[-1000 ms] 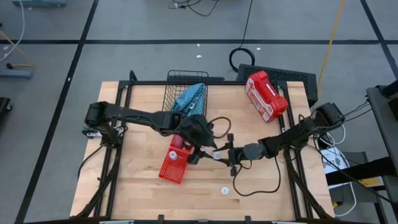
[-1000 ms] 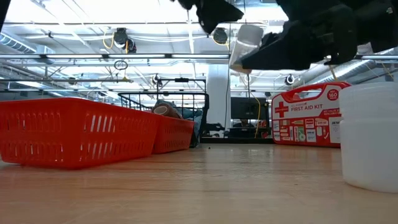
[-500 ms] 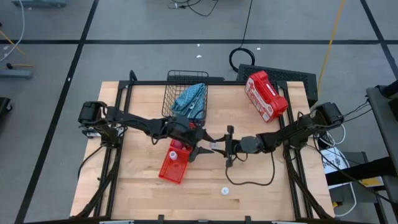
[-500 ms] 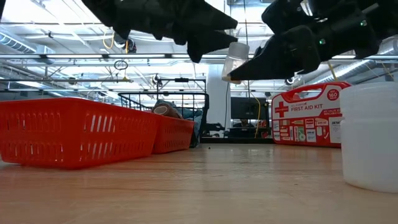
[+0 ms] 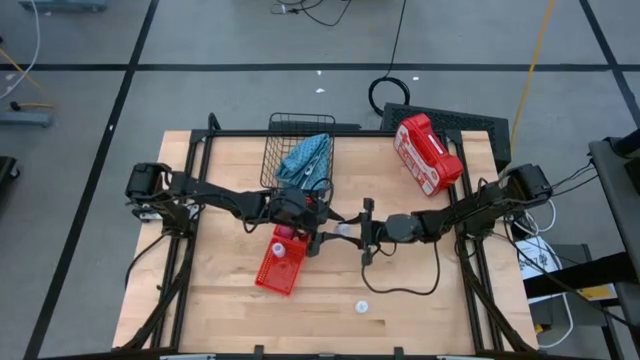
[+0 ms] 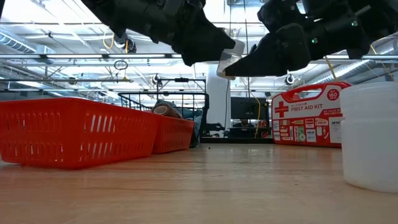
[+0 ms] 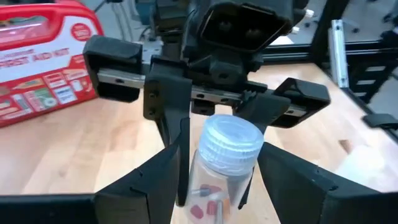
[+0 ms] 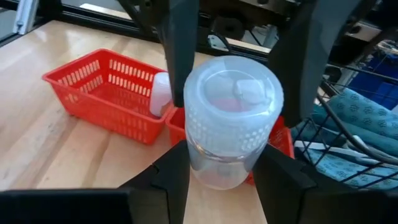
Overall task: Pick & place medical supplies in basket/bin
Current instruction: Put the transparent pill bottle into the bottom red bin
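From above, we see the left gripper and right gripper meeting mid-desk beside the red bins.

At desk level, a small vial hangs between them, well above the wood.

In the left wrist view, the left jaws flank the vial, released.

In the right wrist view, the right jaws grasp the vial, and 1 vial already lies in a bin. We judge this a handover; next, the left jaws must close.
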### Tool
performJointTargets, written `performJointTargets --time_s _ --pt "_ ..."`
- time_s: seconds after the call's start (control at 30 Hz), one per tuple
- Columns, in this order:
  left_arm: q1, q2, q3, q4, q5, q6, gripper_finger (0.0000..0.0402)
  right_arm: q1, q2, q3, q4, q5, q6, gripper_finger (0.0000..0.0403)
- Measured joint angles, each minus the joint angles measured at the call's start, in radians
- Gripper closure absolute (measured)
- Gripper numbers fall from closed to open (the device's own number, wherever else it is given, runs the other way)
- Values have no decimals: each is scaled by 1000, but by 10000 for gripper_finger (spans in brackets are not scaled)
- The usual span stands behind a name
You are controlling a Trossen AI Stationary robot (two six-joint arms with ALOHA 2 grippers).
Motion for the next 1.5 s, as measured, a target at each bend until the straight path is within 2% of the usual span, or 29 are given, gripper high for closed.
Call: performJointTargets --time_s 0.7,1.0,1.5 --pt "-4 0 5 35 -2 -8 179 0 -1 0 5 -5 0 260" --pt "-4 0 100 -182 5 -6 179 0 0 -2 -4 -7 0 255" --pt "-24 57 119 -169 -10 -11 179 -4 0 -2 -11 -10 4 258"
